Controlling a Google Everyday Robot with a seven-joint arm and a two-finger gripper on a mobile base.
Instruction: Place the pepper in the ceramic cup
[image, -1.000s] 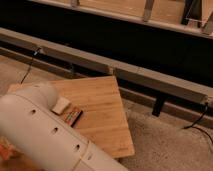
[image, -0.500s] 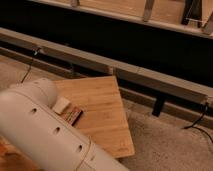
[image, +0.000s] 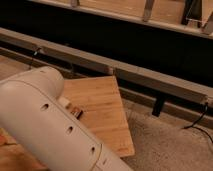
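The pepper and the ceramic cup are out of view. My gripper does not show in the camera view either; it is shut. A large white arm link (image: 45, 125) with small round holes fills the lower left and hides much of the wooden table top (image: 102, 107). At the link's edge a small brown and pale object (image: 75, 111) lies on the wood; I cannot tell what it is.
The table's right corner (image: 131, 149) ends over a speckled grey floor (image: 170, 145). Behind runs a long grey rail (image: 150, 77) in front of a dark wall, with a black cable (image: 197, 122) on the floor at the right.
The white arm link has shifted slightly up and right, covering a little more of the table top. Nothing else has moved.
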